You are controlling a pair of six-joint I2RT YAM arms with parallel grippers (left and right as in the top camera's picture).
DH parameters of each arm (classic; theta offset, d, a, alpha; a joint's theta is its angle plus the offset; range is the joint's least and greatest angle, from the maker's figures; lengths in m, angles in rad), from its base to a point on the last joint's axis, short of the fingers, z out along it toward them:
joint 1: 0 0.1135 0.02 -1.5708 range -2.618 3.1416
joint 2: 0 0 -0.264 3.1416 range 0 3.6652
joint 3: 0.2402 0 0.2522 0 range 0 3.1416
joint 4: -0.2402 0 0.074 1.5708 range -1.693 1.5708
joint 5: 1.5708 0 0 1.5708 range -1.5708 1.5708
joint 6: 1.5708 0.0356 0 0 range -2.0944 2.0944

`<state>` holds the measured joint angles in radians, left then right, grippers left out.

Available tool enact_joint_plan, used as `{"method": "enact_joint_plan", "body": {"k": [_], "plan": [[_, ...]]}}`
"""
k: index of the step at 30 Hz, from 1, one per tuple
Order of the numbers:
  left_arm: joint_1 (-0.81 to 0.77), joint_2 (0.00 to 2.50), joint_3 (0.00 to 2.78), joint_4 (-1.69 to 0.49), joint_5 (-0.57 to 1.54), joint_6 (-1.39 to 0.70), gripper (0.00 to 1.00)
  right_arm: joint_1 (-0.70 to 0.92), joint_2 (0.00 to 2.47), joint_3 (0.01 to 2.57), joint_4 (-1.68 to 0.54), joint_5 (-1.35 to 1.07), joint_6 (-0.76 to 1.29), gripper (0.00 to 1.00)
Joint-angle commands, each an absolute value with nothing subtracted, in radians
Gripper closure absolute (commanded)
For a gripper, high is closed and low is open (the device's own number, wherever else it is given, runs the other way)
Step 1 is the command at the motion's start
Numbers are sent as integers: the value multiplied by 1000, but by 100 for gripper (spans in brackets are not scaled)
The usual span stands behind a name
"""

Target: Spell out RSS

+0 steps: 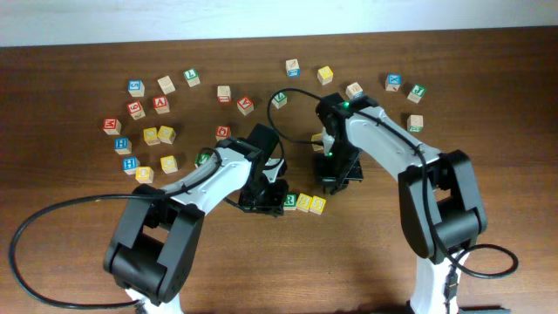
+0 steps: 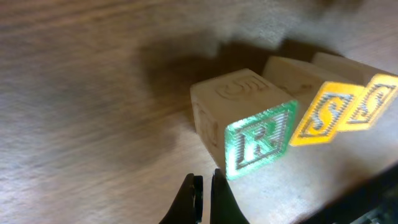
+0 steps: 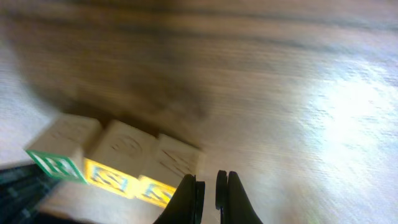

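Left gripper [image 1: 268, 201] [image 2: 206, 194]: the fingers are drawn together with only a thin slit between them and nothing held. It sits low over the counter [image 1: 78, 201], just left of a row of three cubes.

Right gripper [image 1: 338, 177] [image 3: 210, 196]: the fingers are likewise brought together, with a narrow gap and nothing between them. It stands just beyond the right end of the row, toward the far side, close to the cubes but not touching them.

Row position: near-middle of the counter, between the two arms.
- R cube [image 1: 289, 201] [image 2: 249, 118] [image 3: 65, 134]: left end, green face with white letter.
- Middle S cube [image 1: 304, 203] [image 2: 323, 112] [image 3: 121, 149]: yellow face, set against the R cube.
- Right S cube [image 1: 318, 205] [image 2: 373, 99] [image 3: 177, 163]: yellow face, set against the middle S cube.

From left to right the row reads R, S, S.

Loose letter cubes [image 1: 166, 135] lie scattered over the far half of the counter, well apart from the row.
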<state>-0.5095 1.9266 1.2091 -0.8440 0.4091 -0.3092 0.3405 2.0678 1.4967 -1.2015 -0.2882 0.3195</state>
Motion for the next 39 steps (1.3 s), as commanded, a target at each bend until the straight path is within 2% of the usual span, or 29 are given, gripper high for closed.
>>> {"method": "enact_joint_plan", "body": {"k": [1, 5, 8, 18, 24, 34, 39], "plan": [[-497, 1935, 1223, -842, 305, -302, 100, 282, 2067, 1520, -1272, -272, 284, 96], [-481, 1935, 1223, -837, 280, -302, 100, 322, 2067, 1468, -1311, -241, 263, 96], [-482, 1935, 1223, -826, 280, -325, 100, 371, 2067, 1409, -1217, -243, 350, 96], [-514, 1935, 1223, -759, 318, -347, 100, 386, 2067, 1406, -1060, -297, 357, 96], [-543, 1935, 1223, -778, 318, -415, 100, 386, 2067, 1406, -1043, -307, 357, 96], [-538, 1935, 1223, -785, 310, -414, 100, 386, 2067, 1406, -1054, -367, 376, 96], [-466, 1935, 1272, -841, 306, -392, 100, 386, 2067, 1406, -1054, -357, 376, 96]]}}
